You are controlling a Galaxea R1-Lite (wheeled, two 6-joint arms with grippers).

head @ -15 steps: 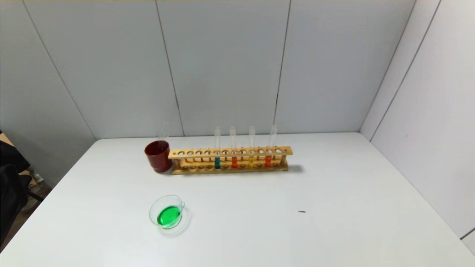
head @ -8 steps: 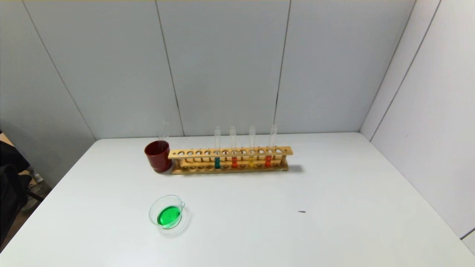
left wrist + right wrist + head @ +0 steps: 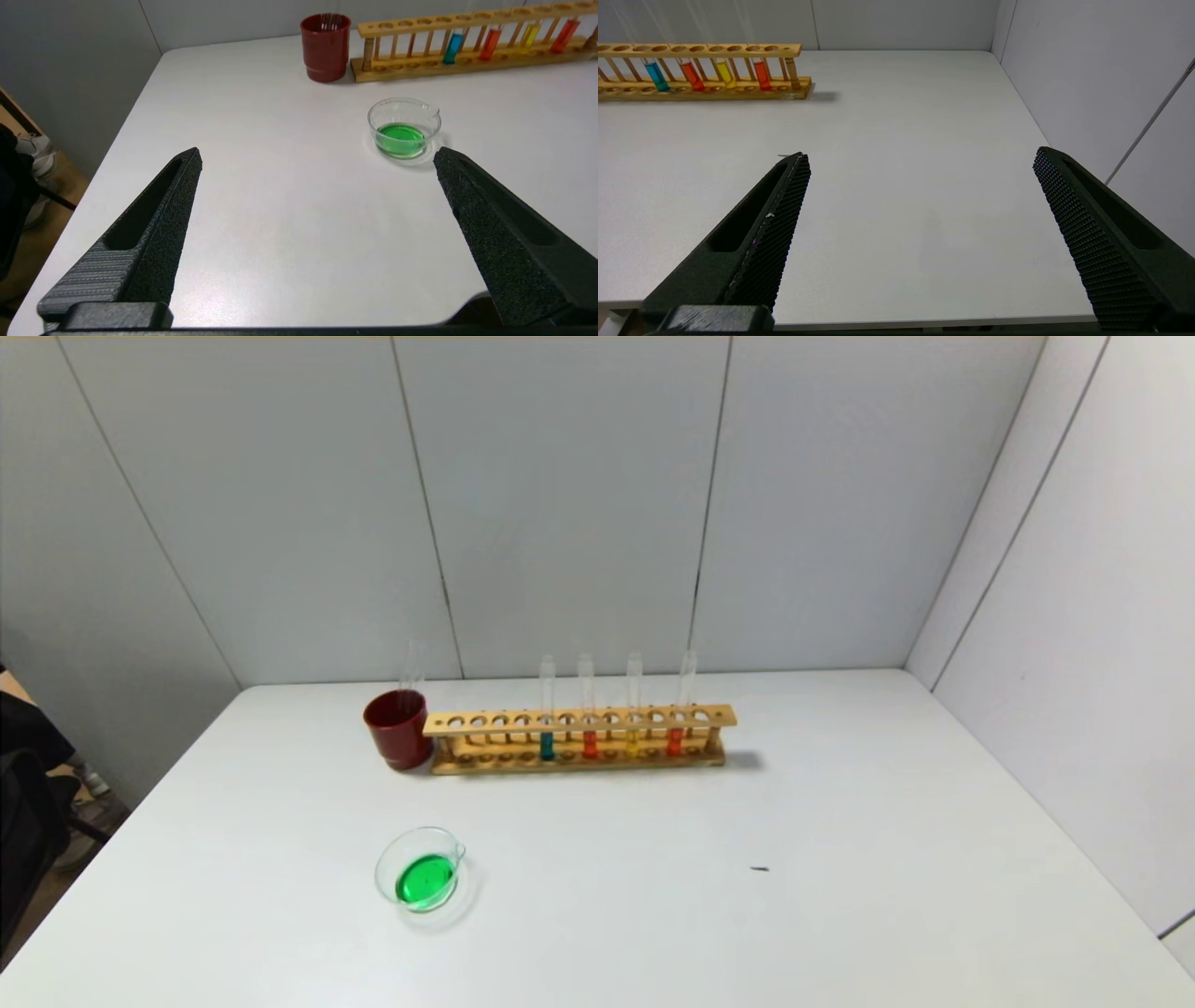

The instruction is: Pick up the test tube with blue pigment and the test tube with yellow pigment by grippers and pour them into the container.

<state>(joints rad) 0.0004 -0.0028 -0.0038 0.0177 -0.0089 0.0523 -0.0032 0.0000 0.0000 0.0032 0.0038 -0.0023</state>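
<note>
Standing in the long wooden rack [image 3: 579, 739] at the back of the white worktop [image 3: 840, 859] are the slender glass test tube with blue pigment [image 3: 546, 714] and, two tubes to its right, the like test tube with yellow pigment [image 3: 633, 711]. The small round clear glass container [image 3: 420, 869], holding green liquid, sits well in front of the rack's left end. A dark red cup [image 3: 398, 729] touches that end. Both the left end effector [image 3: 317, 156] and the right end effector [image 3: 920, 156] hover near the worktop's front edge, fingers spread wide, empty.
</note>
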